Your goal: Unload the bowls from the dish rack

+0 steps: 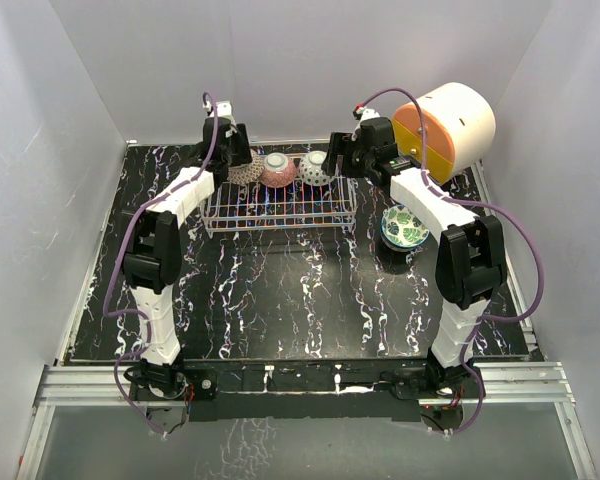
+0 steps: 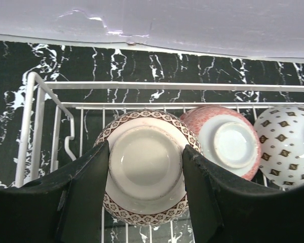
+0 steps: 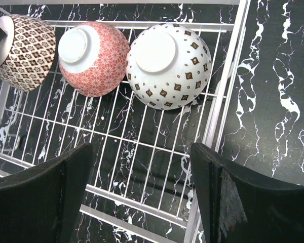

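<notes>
The dish rack point(image 1: 280, 215) stands at the back middle of the table with three bowls upside down along its far side. These are a brown-patterned bowl point(image 1: 245, 172), a pink-red bowl point(image 1: 278, 172) and a white bowl with dark dots point(image 1: 315, 168). My left gripper point(image 2: 146, 152) is shut on the pale foot ring of the brown-patterned bowl point(image 2: 144, 202), with the pink-red bowl point(image 2: 225, 142) beside it. My right gripper point(image 3: 142, 149) is open and empty above the rack's right front floor point(image 3: 228, 101), short of the white dotted bowl point(image 3: 172, 66). A green-white bowl point(image 1: 404, 227) stands upright on the table to the right of the rack.
A big white cylinder with an orange-yellow face point(image 1: 445, 125) sits at the back right, behind the right arm. White walls close in the back and both sides. The black marbled table point(image 1: 280, 300) stretches in front of the rack.
</notes>
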Controlling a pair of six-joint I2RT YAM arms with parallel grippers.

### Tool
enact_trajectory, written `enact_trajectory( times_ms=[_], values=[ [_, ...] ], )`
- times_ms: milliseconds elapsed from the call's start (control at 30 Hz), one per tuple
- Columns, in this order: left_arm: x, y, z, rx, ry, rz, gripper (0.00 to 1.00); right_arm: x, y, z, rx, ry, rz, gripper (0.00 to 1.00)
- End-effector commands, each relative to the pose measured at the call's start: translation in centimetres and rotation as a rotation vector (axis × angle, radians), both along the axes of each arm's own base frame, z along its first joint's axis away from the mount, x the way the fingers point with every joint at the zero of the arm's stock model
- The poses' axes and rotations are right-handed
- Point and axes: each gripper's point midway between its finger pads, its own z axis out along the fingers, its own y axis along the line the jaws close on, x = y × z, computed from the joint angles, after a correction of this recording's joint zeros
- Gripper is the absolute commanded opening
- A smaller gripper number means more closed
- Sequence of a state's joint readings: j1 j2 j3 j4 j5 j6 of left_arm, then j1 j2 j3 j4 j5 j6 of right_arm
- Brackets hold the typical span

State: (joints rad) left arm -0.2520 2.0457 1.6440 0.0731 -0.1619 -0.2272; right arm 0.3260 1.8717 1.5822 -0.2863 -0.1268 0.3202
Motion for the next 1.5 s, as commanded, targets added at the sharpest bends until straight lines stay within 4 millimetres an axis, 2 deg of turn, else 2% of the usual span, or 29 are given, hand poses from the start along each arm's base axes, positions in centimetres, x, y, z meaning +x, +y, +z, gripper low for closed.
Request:
enact_trajectory(
  times_ms=[0,233,367,567,767,933,1333,1467],
  values=[
    [0.2,-0.7,9.2,-0.123,-0.167,-0.042,0.25,1.0,0.3,3.0,0.036,-0.083,0.001,0.79],
    [0.0,-1.6,9.7,-0.259,-0.154,-0.095,0.24,1.1,1.4,3.8,0.074,-0.082,0.041,0.79],
    [-0.3,-2.2,10.1,-0.343,-0.156,-0.126,0.25,1.1,3.1,4.7,0.143,-0.073,0.105,0.79],
    [-0.6,-2.7,10.5,-0.444,-0.151,-0.158,0.24,0.1,6.8,6.7,0.318,-0.058,0.279,0.78],
    [-0.8,-2.9,10.9,-0.536,-0.146,-0.178,0.25,-0.3,9.6,7.0,0.483,-0.009,0.392,0.76],
    [-1.2,-3.7,11.3,-0.592,-0.149,-0.218,0.25,-0.1,11.3,7.1,0.520,-0.001,0.425,0.76],
    [-1.9,-4.9,11.2,-0.739,-0.125,-0.261,0.25,1.4,13.4,7.8,0.604,0.000,0.451,0.73],
    [-2.0,-4.8,11.0,-0.796,-0.111,-0.250,0.25,2.0,13.7,7.3,0.600,0.024,0.428,0.72]
  ],
)
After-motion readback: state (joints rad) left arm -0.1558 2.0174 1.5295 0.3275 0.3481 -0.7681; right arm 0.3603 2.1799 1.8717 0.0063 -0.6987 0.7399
